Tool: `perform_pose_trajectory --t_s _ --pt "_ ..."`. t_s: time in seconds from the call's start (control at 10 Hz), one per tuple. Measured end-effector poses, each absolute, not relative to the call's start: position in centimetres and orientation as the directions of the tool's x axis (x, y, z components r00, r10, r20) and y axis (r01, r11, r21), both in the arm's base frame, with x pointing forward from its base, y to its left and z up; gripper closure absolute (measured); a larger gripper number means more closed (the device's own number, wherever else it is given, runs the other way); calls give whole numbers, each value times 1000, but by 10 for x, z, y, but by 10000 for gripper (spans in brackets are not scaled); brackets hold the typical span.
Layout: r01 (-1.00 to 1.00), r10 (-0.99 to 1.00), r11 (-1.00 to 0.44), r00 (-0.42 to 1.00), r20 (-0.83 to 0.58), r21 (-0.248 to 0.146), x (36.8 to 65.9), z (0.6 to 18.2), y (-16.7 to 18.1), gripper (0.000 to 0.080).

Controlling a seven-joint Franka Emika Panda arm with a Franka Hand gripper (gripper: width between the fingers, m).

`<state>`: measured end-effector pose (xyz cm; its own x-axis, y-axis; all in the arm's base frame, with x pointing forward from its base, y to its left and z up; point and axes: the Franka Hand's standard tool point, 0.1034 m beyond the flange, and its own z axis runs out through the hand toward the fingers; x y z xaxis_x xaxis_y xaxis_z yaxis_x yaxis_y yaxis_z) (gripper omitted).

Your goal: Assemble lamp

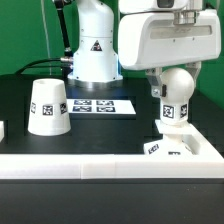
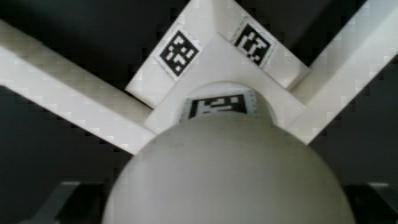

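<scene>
Exterior view, claw [image 1: 171,88] gripping bulb [image 1: 174,110] over base [image 1: 165,149], shade [image 1: 48,107] and marker board [image 1: 103,105] apart.

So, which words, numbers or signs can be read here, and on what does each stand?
No words or numbers can be read.
Pedestal: a warning triangle; its symbol is too small.
Shade, bulb, base, marker board: square tags only, no letters.

White glossy arm [image 1: 165,40], warning triangle [image 1: 97,47] on white base [image 1: 92,66]
</scene>
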<state>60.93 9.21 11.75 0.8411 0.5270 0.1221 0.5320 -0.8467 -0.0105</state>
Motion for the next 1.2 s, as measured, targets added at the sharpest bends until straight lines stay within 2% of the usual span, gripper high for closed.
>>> perform_pose_trajectory --t_s 0.4,0.7,1.2 --pt "315 309 -948 944 117 -39 610 118 92 220" --pt "-40 -46 -997 995 92 -71 607 119 94 220" --pt "-474 -477 -876 878 24 -84 603 118 98 220"
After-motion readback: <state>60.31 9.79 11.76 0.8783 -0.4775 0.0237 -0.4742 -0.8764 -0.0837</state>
